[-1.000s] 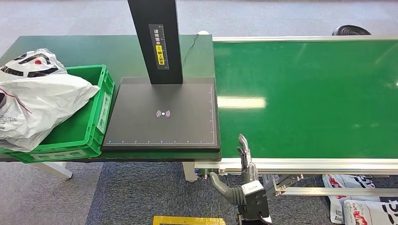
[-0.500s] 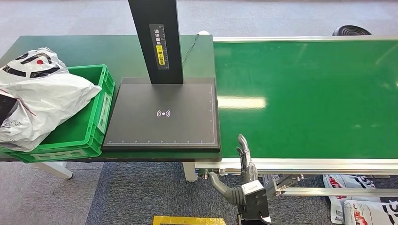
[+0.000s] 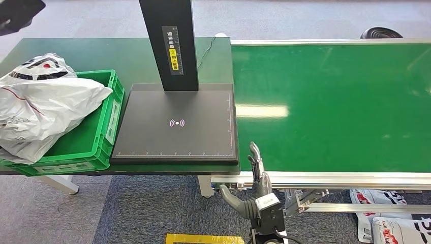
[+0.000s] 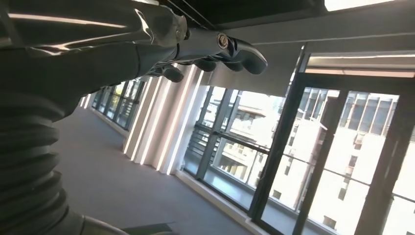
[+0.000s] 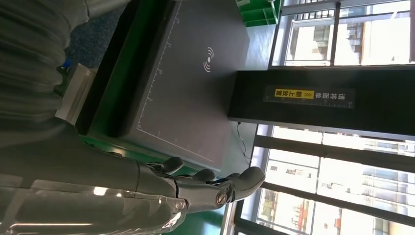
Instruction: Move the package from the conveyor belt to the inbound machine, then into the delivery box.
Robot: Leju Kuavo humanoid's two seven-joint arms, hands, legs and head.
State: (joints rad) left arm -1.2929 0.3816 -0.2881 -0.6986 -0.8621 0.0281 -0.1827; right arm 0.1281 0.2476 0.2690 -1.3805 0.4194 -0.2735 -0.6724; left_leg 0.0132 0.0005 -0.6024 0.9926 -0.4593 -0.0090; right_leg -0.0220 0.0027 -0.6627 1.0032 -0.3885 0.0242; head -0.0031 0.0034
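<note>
Two white plastic packages lie heaped in the green delivery crate at the left, spilling over its left rim. The black inbound scanner pad with its upright post stands between the crate and the bare green conveyor belt. My right hand is held over the belt's front rail near the pad's corner, fingers straight and apart, holding nothing. In the right wrist view that hand points past the pad. My left hand is lifted toward windows, empty.
More white printed packages lie on the carpet under the belt at the right. A yellow floor mark is at the bottom centre. A dark shape pokes in at the top left corner; I cannot tell what it is.
The packages in the crate have settled a little, and the dark thing beside them is gone. A dark shape has appeared at the top left. My right hand has drifted slightly left.
</note>
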